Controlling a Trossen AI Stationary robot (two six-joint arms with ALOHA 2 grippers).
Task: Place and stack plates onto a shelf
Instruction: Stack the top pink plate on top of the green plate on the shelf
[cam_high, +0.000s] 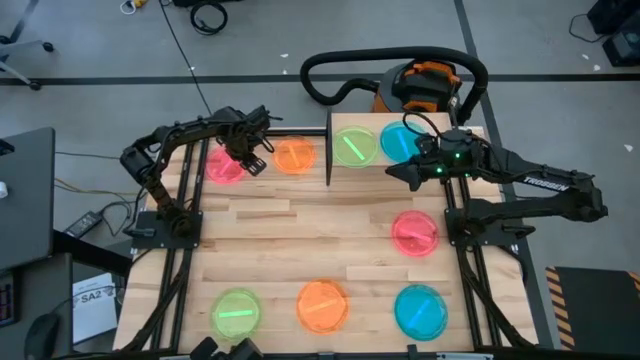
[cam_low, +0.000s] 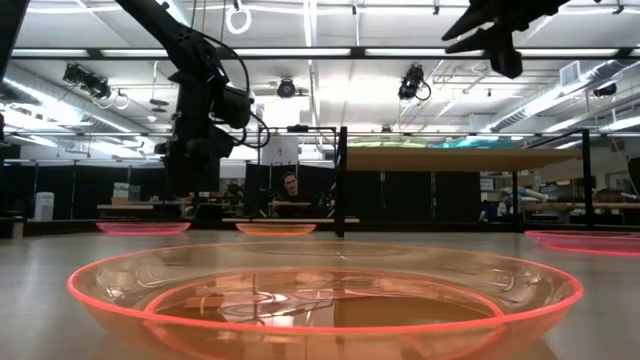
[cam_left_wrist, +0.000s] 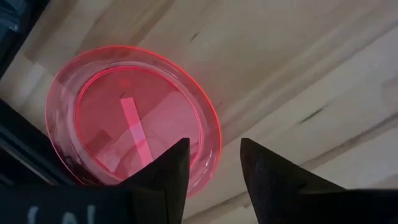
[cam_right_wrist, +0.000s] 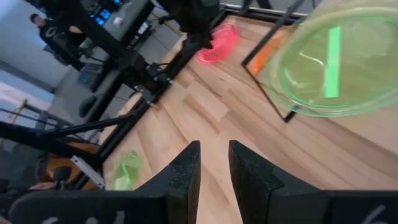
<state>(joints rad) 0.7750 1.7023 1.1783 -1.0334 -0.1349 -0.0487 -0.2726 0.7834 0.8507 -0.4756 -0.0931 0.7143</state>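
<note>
Overhead, left gripper (cam_high: 252, 158) by pink plate (cam_high: 225, 165); wrist view alone (fingers (cam_left_wrist: 165, 171) parted, empty) over its rim.

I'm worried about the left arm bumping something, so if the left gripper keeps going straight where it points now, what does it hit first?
Most likely the pink plate: the left gripper, fingers open and empty, points down at its near rim, though depth is hard to judge.

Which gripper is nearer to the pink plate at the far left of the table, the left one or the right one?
The left. The left gripper hangs just over the pink plate, at its edge. The right gripper is far across the table, by the shelf.
</note>
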